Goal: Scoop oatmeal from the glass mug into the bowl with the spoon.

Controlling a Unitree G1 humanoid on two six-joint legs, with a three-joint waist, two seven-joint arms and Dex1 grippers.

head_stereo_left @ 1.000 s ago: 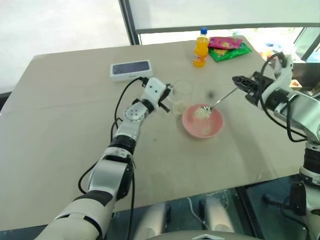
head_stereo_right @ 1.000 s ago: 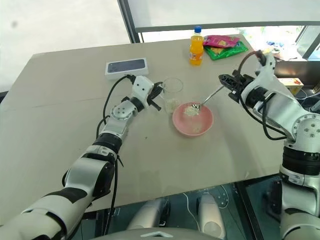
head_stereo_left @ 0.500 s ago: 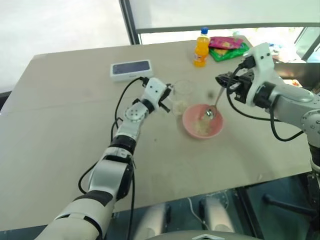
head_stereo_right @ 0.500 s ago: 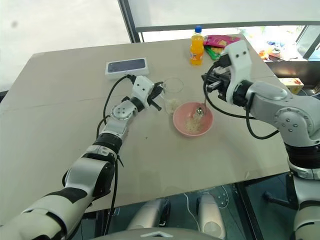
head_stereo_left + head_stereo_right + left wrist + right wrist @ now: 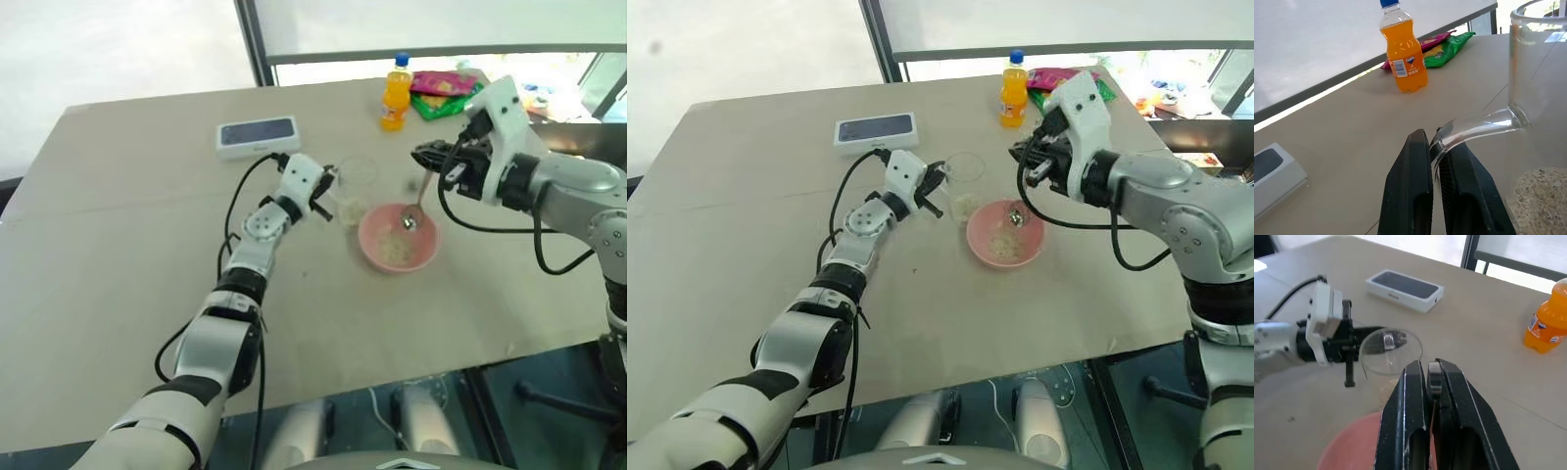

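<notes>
Pink bowl (image 5: pixel 397 239) sits near the middle of your beige table (image 5: pixel 127 225), with a thin scatter of oatmeal (image 5: pixel 396 249) across its bottom. Your right gripper (image 5: pixel 423 155) hovers above the bowl's far rim with both black fingers pinched tight on the top of the spoon (image 5: pixel 416 205); the handle hangs steeply down from the grip and the small oval end sits inside the bowl on its far side, whether touching the flakes you cannot tell. Just beside the bowl, on its left and slightly farther from you, stands the glass mug (image 5: pixel 355 189), upright, with a low layer of oat flakes still at its bottom; the left wrist view shows those flakes through the wall. Your left gripper (image 5: pixel 1434 161) is closed on the mug's curved glass handle, the fingers squeezed against it from both sides with hardly any gap. In the right wrist view you look past the closed fingers down onto the mug's round rim and the left gripper beyond it. Farther back on the table lie a white box with a dark top (image 5: pixel 257 136), an orange drink bottle (image 5: pixel 394 94) with a blue cap, and coloured snack packets (image 5: pixel 446 94) just beside the bottle.
</notes>
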